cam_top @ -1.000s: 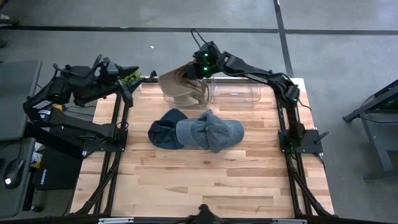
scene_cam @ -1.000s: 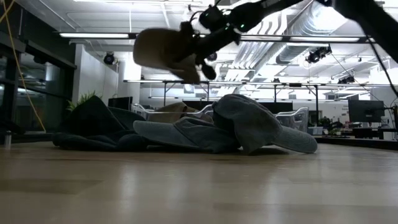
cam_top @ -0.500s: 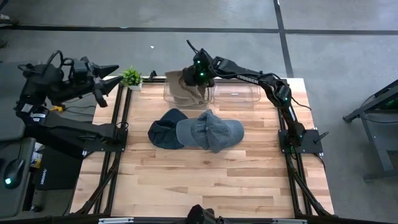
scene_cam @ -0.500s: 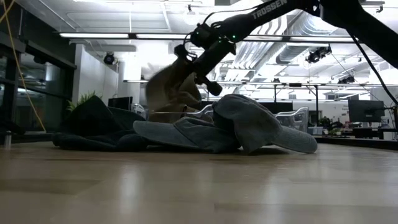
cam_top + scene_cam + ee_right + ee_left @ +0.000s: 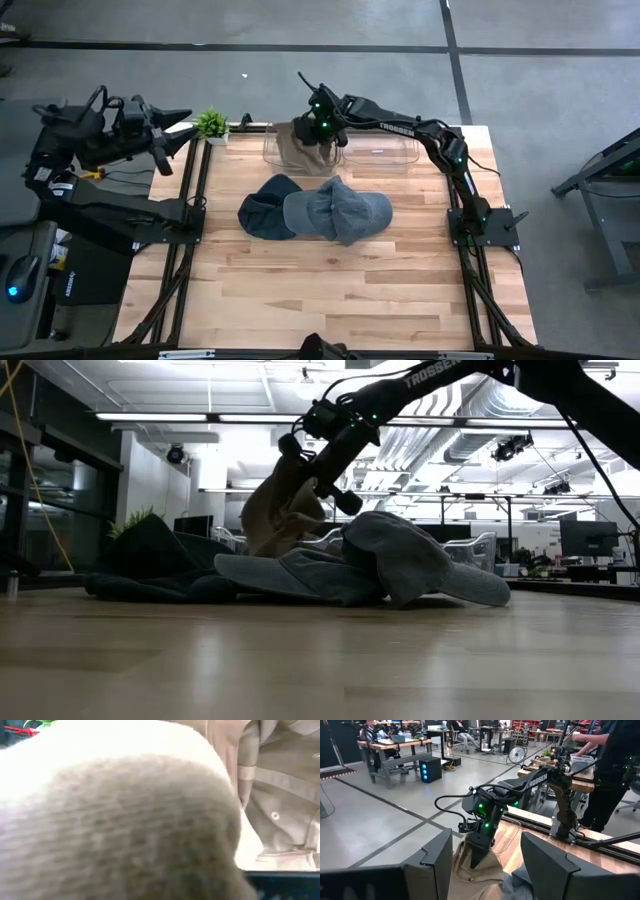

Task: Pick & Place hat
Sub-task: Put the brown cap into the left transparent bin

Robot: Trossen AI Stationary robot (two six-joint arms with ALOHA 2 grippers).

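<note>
The fingers of the right gripper point(image 5: 318, 136) are closed on a tan hat point(image 5: 301, 150), which is held at the far edge of the table point(image 5: 300, 290). In the high view the tan hat is seen hanging down into the left one of two clear bins point(image 5: 272, 152) set side by side there; the right clear bin point(image 5: 380, 150) lies just beside it. In the low view the tan hat point(image 5: 275, 510) is seen drooping from the right gripper point(image 5: 318, 478), behind the hats lying on the table. Mostly tan fabric is shown in the right wrist view.

In the middle of the table a grey cap point(image 5: 340, 210) is laid, touching and partly overlapping a dark blue hat point(image 5: 262, 212) on its left.

The left gripper point(image 5: 172, 128) is held off the table's far left corner, near a small green plant point(image 5: 211, 124); its fingers point(image 5: 427, 870) are spread apart and nothing is held between them.

A person point(image 5: 612, 765) is seen standing beyond the table in the left wrist view.
</note>
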